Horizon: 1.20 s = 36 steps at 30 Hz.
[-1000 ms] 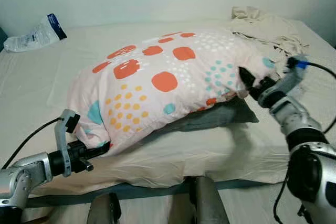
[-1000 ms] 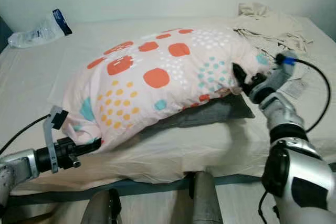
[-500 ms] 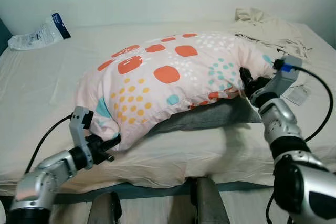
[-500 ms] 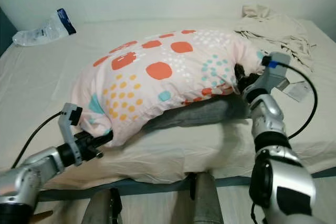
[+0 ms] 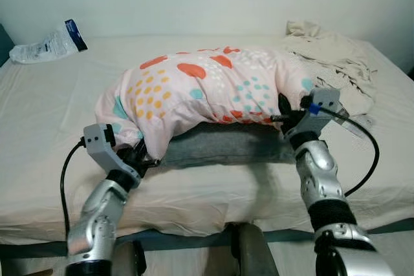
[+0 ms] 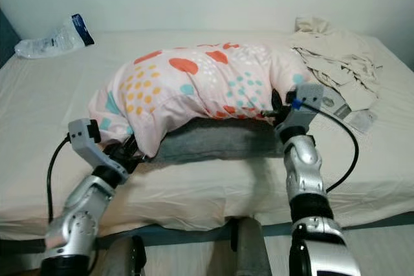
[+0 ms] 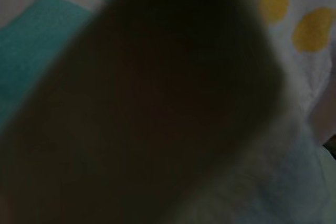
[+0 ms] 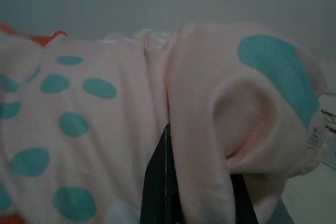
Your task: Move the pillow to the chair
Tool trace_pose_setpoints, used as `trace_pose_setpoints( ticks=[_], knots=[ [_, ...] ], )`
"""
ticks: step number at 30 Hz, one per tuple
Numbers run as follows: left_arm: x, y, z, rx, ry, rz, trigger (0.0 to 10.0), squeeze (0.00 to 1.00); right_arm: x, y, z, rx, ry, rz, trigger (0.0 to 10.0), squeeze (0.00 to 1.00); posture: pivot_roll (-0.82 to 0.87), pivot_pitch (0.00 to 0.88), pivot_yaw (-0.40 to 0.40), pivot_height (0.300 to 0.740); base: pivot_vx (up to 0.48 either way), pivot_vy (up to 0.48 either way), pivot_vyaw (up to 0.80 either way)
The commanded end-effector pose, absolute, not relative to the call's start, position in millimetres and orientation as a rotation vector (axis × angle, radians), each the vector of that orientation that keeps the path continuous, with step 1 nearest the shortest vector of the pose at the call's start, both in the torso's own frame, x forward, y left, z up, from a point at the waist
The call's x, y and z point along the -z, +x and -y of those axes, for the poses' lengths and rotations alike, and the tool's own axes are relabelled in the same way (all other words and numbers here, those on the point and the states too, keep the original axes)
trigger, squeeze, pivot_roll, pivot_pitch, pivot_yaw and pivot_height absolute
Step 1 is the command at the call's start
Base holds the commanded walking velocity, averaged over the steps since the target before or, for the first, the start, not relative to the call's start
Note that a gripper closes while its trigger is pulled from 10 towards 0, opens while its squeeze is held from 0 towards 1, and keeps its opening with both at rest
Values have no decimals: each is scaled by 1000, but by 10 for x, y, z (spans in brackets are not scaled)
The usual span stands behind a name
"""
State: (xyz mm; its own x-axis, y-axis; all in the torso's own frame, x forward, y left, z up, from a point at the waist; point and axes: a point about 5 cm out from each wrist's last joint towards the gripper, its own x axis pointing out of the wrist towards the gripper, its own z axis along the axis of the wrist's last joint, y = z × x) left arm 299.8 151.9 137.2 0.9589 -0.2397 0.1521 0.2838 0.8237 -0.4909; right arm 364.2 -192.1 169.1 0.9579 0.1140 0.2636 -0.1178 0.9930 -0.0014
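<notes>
My left gripper [image 5: 143, 158] and right gripper [image 5: 282, 109] pinch the soft, puffy spotted pillow [image 5: 207, 88] at its ends, above a flat grey pillow [image 5: 223, 148] on the bed [image 5: 39, 108].

Both arms raised, elbows bent, forearms converging inward. Left gripper [image 5: 139, 156] at 8 o'clock, right gripper [image 5: 283, 109] at 3 o'clock, fingers hidden.

We see the pillow [image 5: 213, 88], a plump one in a pale pink cover with orange, yellow and teal dots and white speckles. It lies across the middle of the bed [image 5: 52, 101], its underside resting on a flat grey pillow [image 5: 226, 147]. Its two ends bend downward, so it looks arched.
</notes>
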Motion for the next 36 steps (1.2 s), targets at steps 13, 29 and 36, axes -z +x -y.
trace_pose_setpoints(
  ticks=[13,29,36],
  knots=[
    [-839,3123,-1112,282,-118,-230,10000,0,-887,3322,1522,-96,70,-19,10000,0,-17,85,-36,581,0,0,0],
    [-917,3234,-1206,134,-176,-129,10000,0,-775,3162,1427,-138,1,-45,10000,0,-27,79,-7,581,0,0,0],
    [-930,3269,-1239,101,-211,-101,10000,0,-791,3150,1415,-140,-1,-31,10000,0,-27,71,-11,600,0,0,0]
  ],
)
